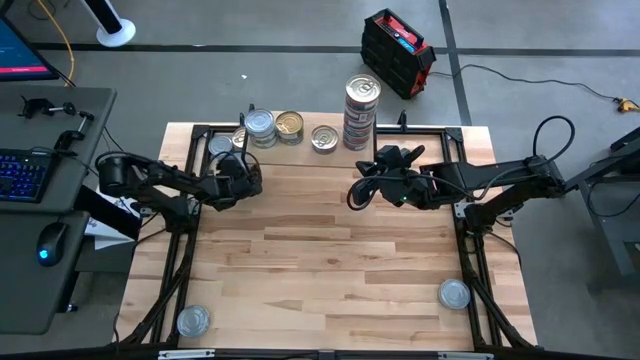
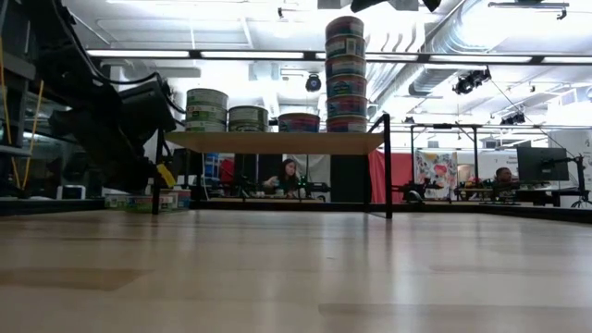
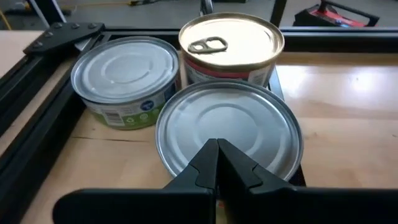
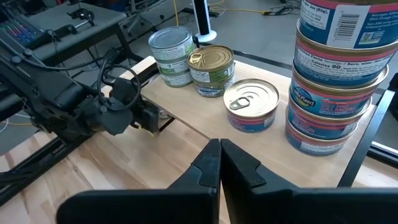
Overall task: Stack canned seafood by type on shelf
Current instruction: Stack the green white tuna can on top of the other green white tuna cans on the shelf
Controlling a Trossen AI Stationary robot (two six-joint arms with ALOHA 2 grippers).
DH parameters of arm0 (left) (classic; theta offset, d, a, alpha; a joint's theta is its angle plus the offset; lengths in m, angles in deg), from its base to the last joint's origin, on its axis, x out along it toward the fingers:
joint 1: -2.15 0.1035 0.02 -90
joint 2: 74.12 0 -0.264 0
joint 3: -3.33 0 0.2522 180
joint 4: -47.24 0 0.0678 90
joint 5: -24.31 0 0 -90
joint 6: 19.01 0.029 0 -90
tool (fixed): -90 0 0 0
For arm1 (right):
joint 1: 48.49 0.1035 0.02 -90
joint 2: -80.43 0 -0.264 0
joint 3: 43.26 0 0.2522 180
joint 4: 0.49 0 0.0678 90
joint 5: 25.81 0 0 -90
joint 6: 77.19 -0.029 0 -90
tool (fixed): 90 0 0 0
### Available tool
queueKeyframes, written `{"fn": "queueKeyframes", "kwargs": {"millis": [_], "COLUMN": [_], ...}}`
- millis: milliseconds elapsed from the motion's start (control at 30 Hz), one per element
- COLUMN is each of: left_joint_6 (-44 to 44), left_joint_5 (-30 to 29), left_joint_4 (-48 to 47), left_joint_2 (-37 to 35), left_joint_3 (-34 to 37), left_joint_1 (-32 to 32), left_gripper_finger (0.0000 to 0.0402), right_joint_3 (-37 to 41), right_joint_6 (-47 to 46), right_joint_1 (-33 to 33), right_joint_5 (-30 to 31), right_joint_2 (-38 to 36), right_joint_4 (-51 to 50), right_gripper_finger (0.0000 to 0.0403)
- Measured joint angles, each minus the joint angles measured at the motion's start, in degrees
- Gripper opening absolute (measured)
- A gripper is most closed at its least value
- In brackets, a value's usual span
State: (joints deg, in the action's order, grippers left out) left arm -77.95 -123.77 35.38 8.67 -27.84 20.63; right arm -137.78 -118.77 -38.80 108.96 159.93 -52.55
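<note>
high: a tall stack (image 1: 361,110) and several tins are seen on the shelf (image 1: 420,135); several tins (image 1: 454,293) are left on the tabletop | low: stack (image 2: 345,74) towers over shorter ones | left wrist: left gripper (image 3: 217,163) pressed closed, empty, over a silver tin (image 3: 230,130) | right wrist: right gripper (image 4: 220,163) closed, nothing held, near the shelf.
</note>
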Motion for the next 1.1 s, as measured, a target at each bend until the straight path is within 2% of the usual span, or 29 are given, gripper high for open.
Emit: {"fn": "queueKeyframes", "kwargs": {"millis": [367,633,867,1100], "left_joint_6": [0.1,-12.4,-15.1,-24.5], "left_joint_5": [3.6,4.8,5.0,4.4], "left_joint_4": [-3.7,-10.1,-12.6,-19.9], "left_joint_2": [-0.2,-1.3,-2.6,-2.7], "left_joint_3": [-0.2,-0.3,-0.1,-0.3], "left_joint_1": [-2.7,-6.4,-10.3,-16.5], "left_gripper_finger": [0.0,0.0,0.0,0.0], "right_joint_3": [0.0,0.0,0.0,0.0], "right_joint_6": [0.1,1.1,3.0,4.4], "right_joint_1": [0.0,0.0,0.1,0.1], "right_joint_5": [0.0,-0.3,-0.7,-2.8], "right_joint_2": [0.0,0.0,0.0,0.0], "right_joint_4": [0.0,0.0,0.0,-0.1], "right_gripper_finger": [0.0,0.0,0.0,0.0]}}
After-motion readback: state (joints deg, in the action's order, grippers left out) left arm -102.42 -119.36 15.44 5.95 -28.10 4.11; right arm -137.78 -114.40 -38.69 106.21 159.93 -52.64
